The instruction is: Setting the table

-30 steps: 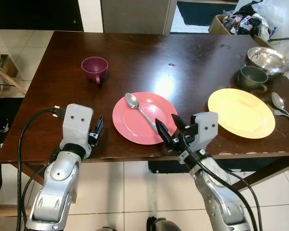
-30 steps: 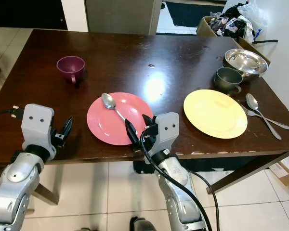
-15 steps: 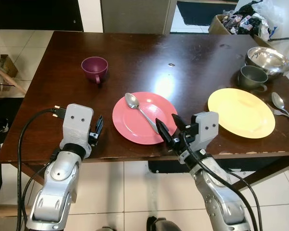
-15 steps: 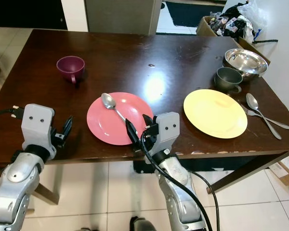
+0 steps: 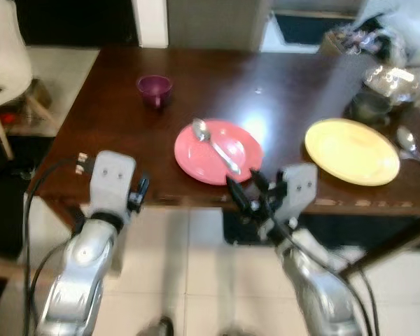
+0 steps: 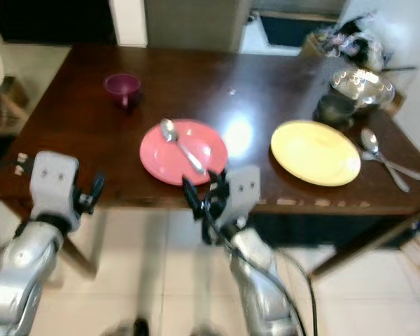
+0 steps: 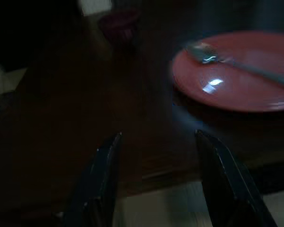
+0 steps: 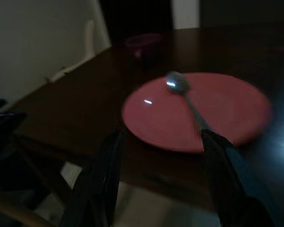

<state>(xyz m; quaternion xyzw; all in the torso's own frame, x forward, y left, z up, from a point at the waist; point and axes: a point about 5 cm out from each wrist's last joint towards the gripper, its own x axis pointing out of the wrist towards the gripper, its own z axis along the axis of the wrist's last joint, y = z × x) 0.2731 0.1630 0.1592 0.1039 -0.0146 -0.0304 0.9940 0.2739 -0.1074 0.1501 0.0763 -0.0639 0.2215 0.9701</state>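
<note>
Plate (image 5: 218,151), pink, sits on the worktop (image 5: 112,126) just ahead of the right tool (image 5: 243,196), spoon (image 5: 215,145) lying across it. Right tool fingers spread wide, empty, just off the worktop's near edge. Left tool (image 5: 141,192) also spread, empty, off the same edge, well left of the plate. Yellow plate (image 5: 352,150) further right. Views blurred.

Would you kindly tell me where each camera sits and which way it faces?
Left eye, right eye: on the head, looking down at the dark wooden table, both silver arms showing.
Left wrist: along the open left claw toward the round pink plate.
Right wrist: along the open right claw.
All share the plate and its metal spoon.
</note>
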